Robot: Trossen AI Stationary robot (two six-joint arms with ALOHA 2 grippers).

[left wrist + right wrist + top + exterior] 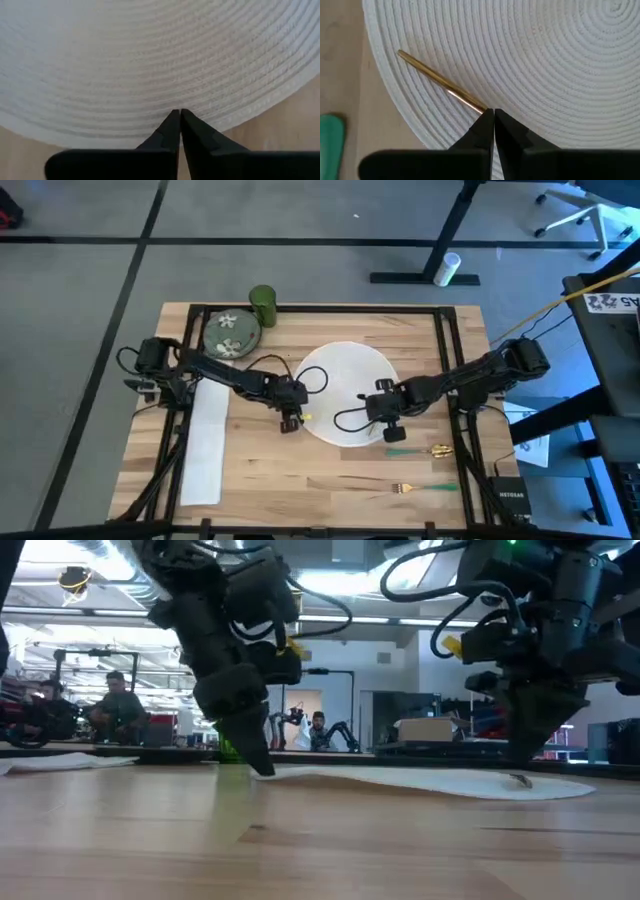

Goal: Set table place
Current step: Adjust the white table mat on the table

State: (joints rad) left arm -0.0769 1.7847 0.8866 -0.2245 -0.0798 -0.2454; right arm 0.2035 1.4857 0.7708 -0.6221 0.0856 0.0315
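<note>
From above, you see the tabletop [300, 480] carrying a round white woven mat [345, 375] at its centre, with the left pincer [291, 420] at the mat's left edge and the right pincer [391, 432] at its lower right edge. Low down, both arms reach the mat [440, 780]. Your left wrist view shows clenched fingers [172, 132] over the mat's rim. Your right wrist view shows the pincer clenched above a gold utensil handle [440, 80].

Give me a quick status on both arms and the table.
Left gripper shut at placemat edge. Right gripper shut above gold utensil on placemat. Table partly set; nothing blocking.
</note>
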